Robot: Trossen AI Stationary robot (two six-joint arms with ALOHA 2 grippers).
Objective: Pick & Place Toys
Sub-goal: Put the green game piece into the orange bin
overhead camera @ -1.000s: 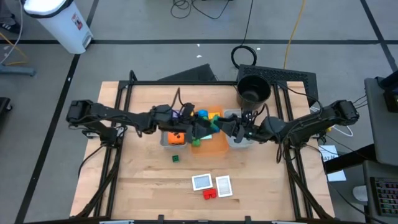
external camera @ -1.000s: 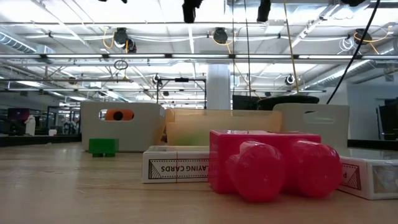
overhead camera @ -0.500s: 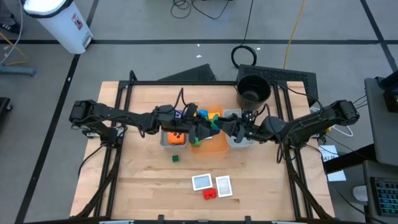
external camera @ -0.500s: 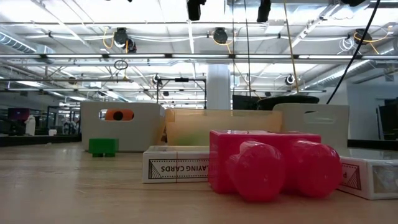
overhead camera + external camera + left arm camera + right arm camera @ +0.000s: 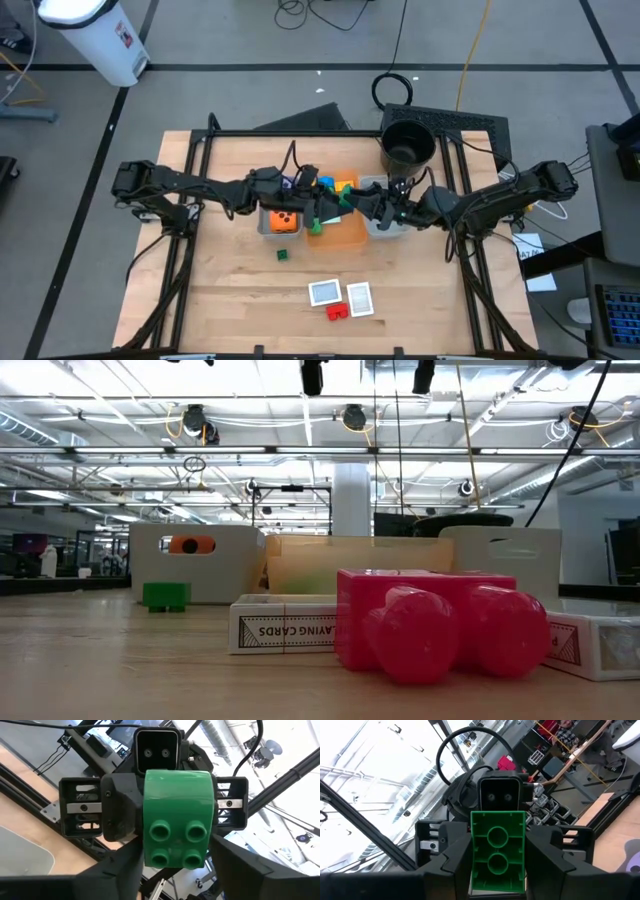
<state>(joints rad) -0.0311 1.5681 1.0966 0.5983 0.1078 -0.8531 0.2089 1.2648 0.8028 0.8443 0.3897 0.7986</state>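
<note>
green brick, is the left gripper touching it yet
Cannot tell. In the left wrist view the green brick sits between the left gripper's fingers, but contact isn't plain. In the right wrist view the right gripper holds its other end.

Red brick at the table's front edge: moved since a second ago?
No. The red brick sits in the same spot beside the whitish cards, and matches in the low view.

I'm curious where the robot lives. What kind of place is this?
Probably a big lab or workshop. The wooden table stands on a grey floor marked with dark lines, cables trail across it, and the low view shows a high ceiling with pipes and lamps.
</note>
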